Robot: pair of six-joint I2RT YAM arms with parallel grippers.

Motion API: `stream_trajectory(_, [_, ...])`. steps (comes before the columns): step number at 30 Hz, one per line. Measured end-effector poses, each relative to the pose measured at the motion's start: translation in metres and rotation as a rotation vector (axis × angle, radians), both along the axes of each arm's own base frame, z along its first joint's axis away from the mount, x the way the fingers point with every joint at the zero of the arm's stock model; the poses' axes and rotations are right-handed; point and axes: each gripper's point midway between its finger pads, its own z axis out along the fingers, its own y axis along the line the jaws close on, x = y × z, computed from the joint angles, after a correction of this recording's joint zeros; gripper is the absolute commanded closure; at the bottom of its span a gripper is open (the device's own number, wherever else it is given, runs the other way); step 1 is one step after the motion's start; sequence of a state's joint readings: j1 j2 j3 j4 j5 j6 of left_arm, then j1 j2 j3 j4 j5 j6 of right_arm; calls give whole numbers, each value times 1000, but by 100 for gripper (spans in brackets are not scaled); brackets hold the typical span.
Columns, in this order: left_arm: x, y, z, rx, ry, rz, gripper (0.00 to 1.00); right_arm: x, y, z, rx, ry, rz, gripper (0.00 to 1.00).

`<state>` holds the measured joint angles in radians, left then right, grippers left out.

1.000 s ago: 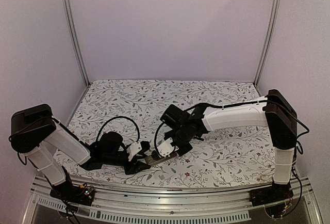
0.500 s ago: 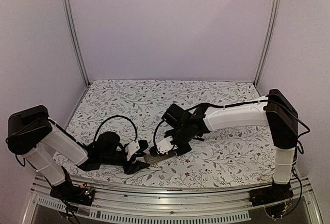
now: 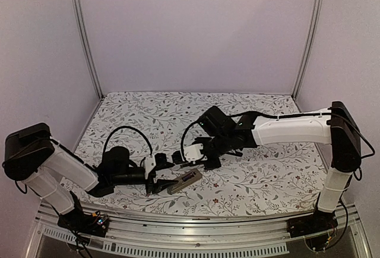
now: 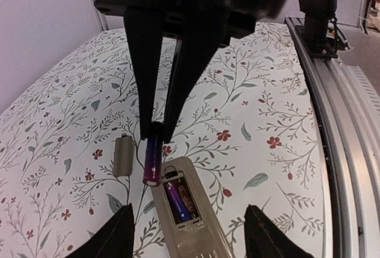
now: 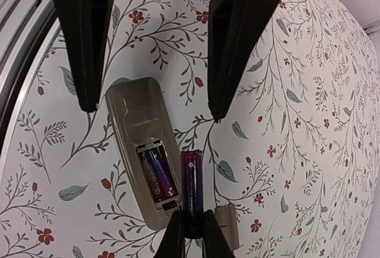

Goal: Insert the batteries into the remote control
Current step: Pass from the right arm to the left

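The remote control (image 3: 184, 181) lies back-up on the cloth, its recess open with one purple battery (image 4: 177, 201) inside; it also shows in the right wrist view (image 5: 133, 109). My right gripper (image 5: 191, 228) is shut on the second battery (image 5: 191, 186), which points along the remote beside the recess end. The left wrist view shows this battery (image 4: 152, 160) pinched in the right gripper (image 4: 155, 130) at the remote's (image 4: 202, 237) corner. My left gripper (image 4: 189, 207) is open wide and empty, with its fingers either side of the remote. In the top view the left gripper (image 3: 161, 179) is left of the remote and the right gripper (image 3: 177, 158) is just behind it.
The small flat grey cover piece (image 4: 123, 155) lies on the cloth beside the remote's recess end; it also shows in the right wrist view (image 5: 228, 234). The metal rail (image 4: 332, 91) runs along the table's near edge.
Both grippers have drawn back from the remote: the right one up and away toward the back left, the left one up. The remote now lies free on the cloth.
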<state>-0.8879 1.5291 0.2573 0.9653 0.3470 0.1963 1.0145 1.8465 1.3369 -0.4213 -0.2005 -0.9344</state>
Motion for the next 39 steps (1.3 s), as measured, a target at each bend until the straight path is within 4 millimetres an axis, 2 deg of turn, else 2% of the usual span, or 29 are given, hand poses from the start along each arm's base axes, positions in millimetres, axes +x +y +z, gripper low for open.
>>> stream_trajectory(6, [10,-12,20,-59,-86,-10,52,-13,2,13,70,47,25,100])
stream_trajectory(10, [12,-16,21,-60,-94,-15,64,-17,7,26,120,53,40,100])
stream_trajectory(12, [14,-18,22,-60,-100,-12,66,-18,8,29,136,56,49,100])
stream_trajectory(18, [18,-20,26,-71,-113,3,68,-20,7,25,134,60,51,100])
stream_trajectory(25, [17,-21,28,-79,-115,-1,100,-18,6,23,133,56,43,100])
stream_trajectory(29, [17,-21,29,-80,-115,-1,100,-18,6,23,133,56,41,100])
stream_trajectory(30, [17,-21,29,-80,-116,-1,100,-18,6,23,133,57,39,98])
stream_trajectory(31, [17,-21,29,-81,-116,0,100,-17,6,24,134,57,38,87])
stream_trajectory(34, [18,-20,32,-95,-123,10,100,-13,6,26,151,80,6,29])
stream_trajectory(36, [19,-18,39,-127,-137,29,100,-4,4,30,188,134,-49,14])
stream_trajectory(39, [18,-14,48,-177,-150,51,100,18,-4,43,304,290,-150,15])
